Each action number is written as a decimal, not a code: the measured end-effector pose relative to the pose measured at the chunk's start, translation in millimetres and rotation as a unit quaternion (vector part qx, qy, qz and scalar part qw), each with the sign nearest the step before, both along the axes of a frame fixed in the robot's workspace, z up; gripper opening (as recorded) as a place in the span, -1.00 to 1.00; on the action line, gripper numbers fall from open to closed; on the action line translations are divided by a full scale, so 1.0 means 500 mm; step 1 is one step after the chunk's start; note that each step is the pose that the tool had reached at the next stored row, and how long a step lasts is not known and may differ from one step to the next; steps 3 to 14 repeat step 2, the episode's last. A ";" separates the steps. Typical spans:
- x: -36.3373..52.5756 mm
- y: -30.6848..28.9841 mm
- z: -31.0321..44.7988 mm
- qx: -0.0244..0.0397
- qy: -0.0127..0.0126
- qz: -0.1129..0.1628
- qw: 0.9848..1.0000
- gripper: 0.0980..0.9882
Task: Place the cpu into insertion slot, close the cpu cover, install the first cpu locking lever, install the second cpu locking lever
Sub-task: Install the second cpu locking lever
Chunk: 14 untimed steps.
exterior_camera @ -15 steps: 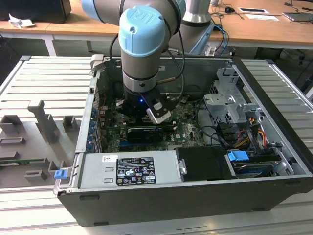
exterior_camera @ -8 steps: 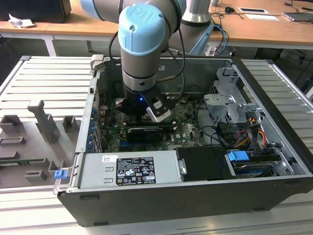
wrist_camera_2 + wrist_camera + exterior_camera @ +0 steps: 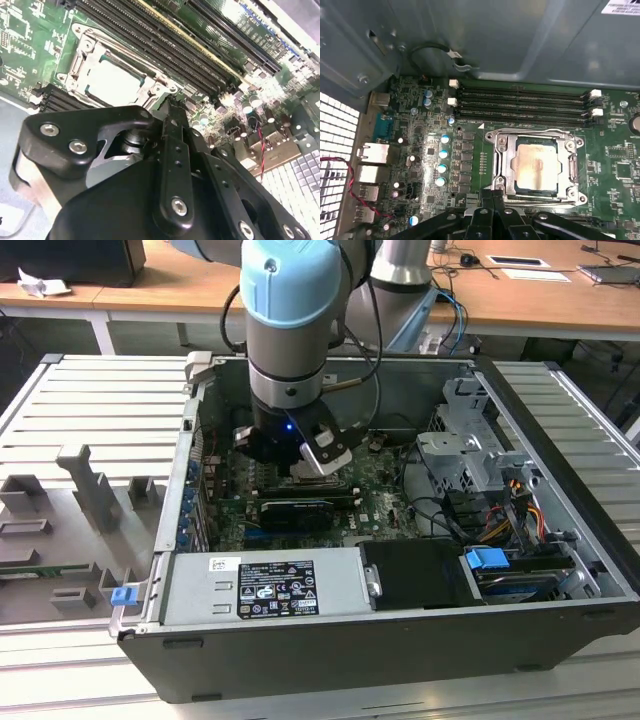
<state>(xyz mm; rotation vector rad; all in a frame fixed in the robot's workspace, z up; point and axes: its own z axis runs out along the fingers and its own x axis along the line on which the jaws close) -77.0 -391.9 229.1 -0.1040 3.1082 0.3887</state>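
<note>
I am seeing the cpu [image 3: 536,167] lying in the insertion slot [image 3: 536,186] on the green board, with the cpu cover [image 3: 506,162] lying flat around it as a silver frame. My gripper [image 3: 492,196] is hovering just beside the socket's edge, fingers pressed together and gripping nothing.

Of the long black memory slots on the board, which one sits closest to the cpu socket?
The memory slot bordering the silver cpu cover in the first wrist view; the other three lie beyond it, toward the grey case wall.
</note>
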 end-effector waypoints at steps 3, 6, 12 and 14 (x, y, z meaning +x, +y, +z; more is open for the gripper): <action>0.000 0.000 0.000 0.000 0.000 0.000 1.000 -0.98; 0.000 0.000 0.000 0.000 0.000 0.000 1.000 -0.98; 0.000 0.000 0.000 0.000 0.000 0.000 1.000 -0.98; 0.000 0.000 0.000 0.000 0.000 0.000 1.000 -0.98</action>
